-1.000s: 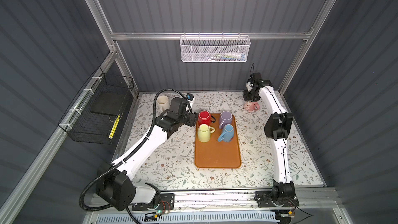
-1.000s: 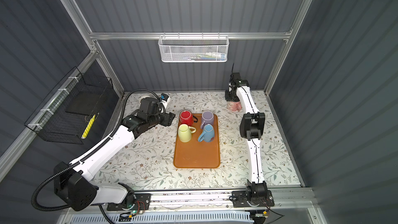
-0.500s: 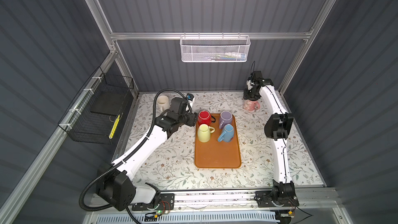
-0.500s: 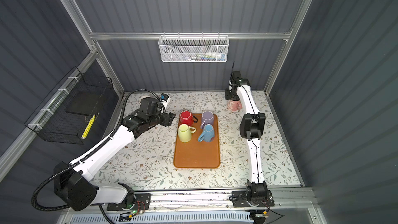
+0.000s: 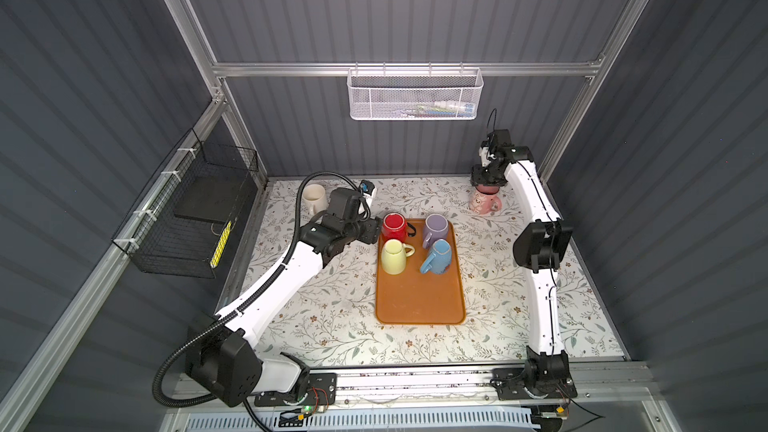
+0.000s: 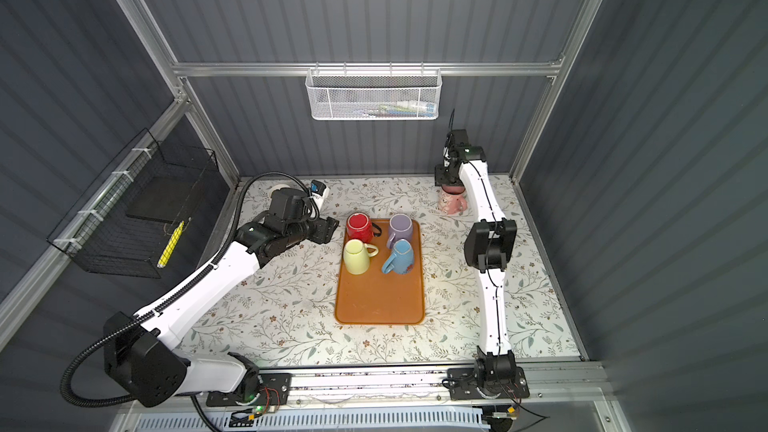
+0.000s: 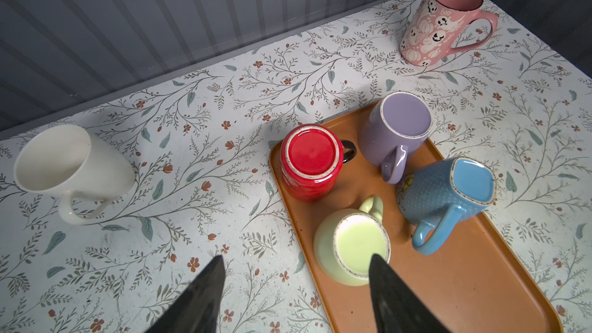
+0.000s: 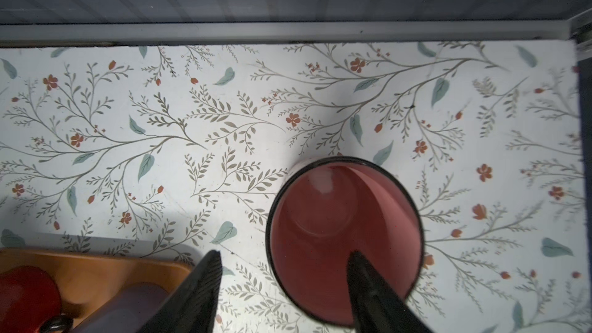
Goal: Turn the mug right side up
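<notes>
Pink glossy mug (image 7: 429, 33) upright (ghost-printed) | right hand (image 8: 284, 253) released — left hand (image 7: 296, 257) released

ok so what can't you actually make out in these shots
- white mesh basket contents, both top views: too small, behind mesh
- cream mug, in a top view: mostly hidden by the left arm
- pink mug handle, right wrist view: out of sight from above; right gripper covers part of its rim
- yellow object in the black wire basket, both top views: too small to identify

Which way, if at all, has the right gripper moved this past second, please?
Yes: the right gripper has risen slightly over the pink mug, toward the white wall basket.
</notes>
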You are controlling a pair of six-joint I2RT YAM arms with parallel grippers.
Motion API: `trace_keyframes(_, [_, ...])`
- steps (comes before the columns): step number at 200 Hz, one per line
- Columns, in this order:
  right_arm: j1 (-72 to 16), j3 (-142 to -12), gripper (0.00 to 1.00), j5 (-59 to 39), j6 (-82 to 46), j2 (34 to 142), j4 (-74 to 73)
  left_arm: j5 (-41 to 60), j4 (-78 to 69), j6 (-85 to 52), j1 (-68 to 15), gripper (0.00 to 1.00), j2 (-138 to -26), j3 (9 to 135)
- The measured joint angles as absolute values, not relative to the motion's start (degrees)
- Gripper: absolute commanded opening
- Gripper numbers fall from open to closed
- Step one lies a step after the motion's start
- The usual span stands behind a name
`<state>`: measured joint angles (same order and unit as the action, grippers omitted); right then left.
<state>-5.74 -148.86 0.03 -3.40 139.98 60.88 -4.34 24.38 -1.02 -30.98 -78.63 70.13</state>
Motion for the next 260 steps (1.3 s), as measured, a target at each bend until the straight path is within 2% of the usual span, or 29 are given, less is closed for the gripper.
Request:
trace_keyframes(36, [-6.9,-148.2,0.65,2.1,-3.1,134.8,61.3,-3.2,24.2,-1.0,-31.0,0.72,-78.6,70.1])
trace_keyframes(58, [-8.1,-143.3,0.65,3.5,-3.1,130.0,60.9,-1.8,24.0,-0.5,-31.0,0.73,-78.6,69.6])
trace_keyframes(115, [-13.4,-106.5,0.67,4.9,-3.0,107.0,51.4,6.3,22.5,1.5,-31.0,0.73,-78.7,66.7])
trace_keyframes(168, [-17.3,-82.0,0.64,4.2,-5.6,88.4,43.4,8.3,20.3,2.0,-32.8,0.73,-81.6,66.6])
trace_keyframes(219, [-21.4,-65.4,0.61,2.0,-10.2,82.4,41.3,5.1,21.2,3.5,-38.8,0.72,-88.4,68.1])
trace_keyframes(260, [-23.0,-60.5,0.56,0.1,-13.7,79.3,38.6,4.0,21.5,3.4,-39.4,0.70,-93.4,71.1])
